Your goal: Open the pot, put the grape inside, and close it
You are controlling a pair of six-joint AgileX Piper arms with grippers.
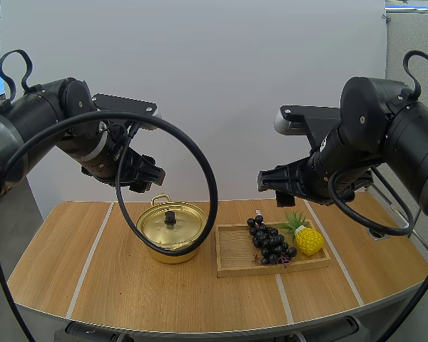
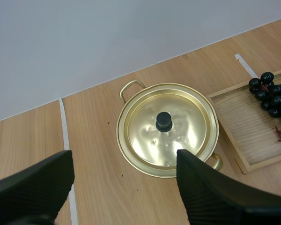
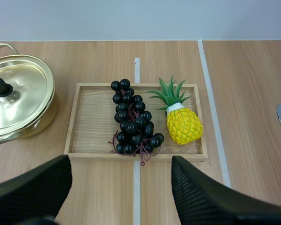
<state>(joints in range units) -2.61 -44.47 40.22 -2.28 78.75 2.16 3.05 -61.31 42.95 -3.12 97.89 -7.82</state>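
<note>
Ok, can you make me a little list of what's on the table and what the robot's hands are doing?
pot: gold, on the table, beside the wooden tray
lid: on the pot, black knob on top
grapes: dark bunch lying in the tray, next to the pineapple
left gripper: open, raised near the pot, holding nothing
right gripper: open, raised by the tray, holding nothing
task: not started

no readable text, labels, brands, numbers, signs anywhere
</note>
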